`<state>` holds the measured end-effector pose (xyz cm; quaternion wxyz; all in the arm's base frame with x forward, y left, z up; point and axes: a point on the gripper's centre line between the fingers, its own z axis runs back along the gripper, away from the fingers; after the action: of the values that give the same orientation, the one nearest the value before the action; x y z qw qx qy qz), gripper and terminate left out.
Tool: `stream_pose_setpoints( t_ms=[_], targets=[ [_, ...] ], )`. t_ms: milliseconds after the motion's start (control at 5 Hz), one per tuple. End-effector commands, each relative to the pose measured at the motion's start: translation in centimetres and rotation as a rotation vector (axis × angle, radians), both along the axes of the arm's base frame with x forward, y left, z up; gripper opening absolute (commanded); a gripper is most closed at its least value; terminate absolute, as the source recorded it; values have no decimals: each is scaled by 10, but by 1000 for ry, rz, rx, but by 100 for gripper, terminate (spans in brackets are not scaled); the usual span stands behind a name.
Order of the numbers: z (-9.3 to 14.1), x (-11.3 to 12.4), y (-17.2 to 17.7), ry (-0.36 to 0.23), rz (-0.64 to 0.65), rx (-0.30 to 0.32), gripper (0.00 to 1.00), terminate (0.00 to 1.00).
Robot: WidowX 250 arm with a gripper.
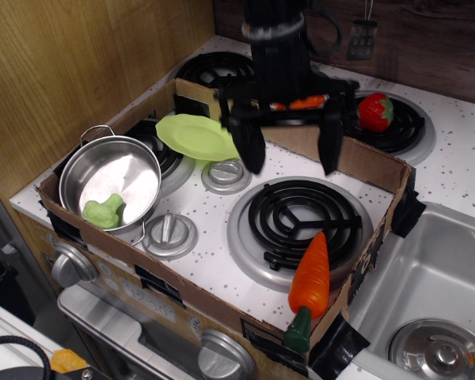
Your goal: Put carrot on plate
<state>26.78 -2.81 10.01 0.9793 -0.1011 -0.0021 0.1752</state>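
Observation:
The carrot [310, 281] is long, orange and tapered, with a dark green stem end. It lies at the front right of the cardboard-walled stove top, tip on the front burner, stem against the box's front wall. The lime-green plate [196, 136] rests tilted at the back left, next to the steel pot. My gripper [291, 157] hangs open and empty over the back of the front burner, fingers [251, 149] spread wide. It is well above and behind the carrot, to the right of the plate.
A steel pot [111, 184] with a green broccoli [103, 211] stands at the left. A cardboard wall [372, 170] rings the stove top. A red strawberry [374, 111] sits on the far right burner, a short orange piece [305, 103] shows behind my gripper. A sink [435, 293] is at the right.

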Motion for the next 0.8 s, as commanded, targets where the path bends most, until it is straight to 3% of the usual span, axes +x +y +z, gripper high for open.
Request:
stream_pose_setpoints(
  t_ms=[0, 200, 600],
  targets=[
    [-1, -25, -16, -97, 78, -55, 100, 0],
    [-12, -29, -15, -90, 89, -101, 100, 0],
    [-47, -31, -23, -132, 95, -139, 100, 0]
  ],
)
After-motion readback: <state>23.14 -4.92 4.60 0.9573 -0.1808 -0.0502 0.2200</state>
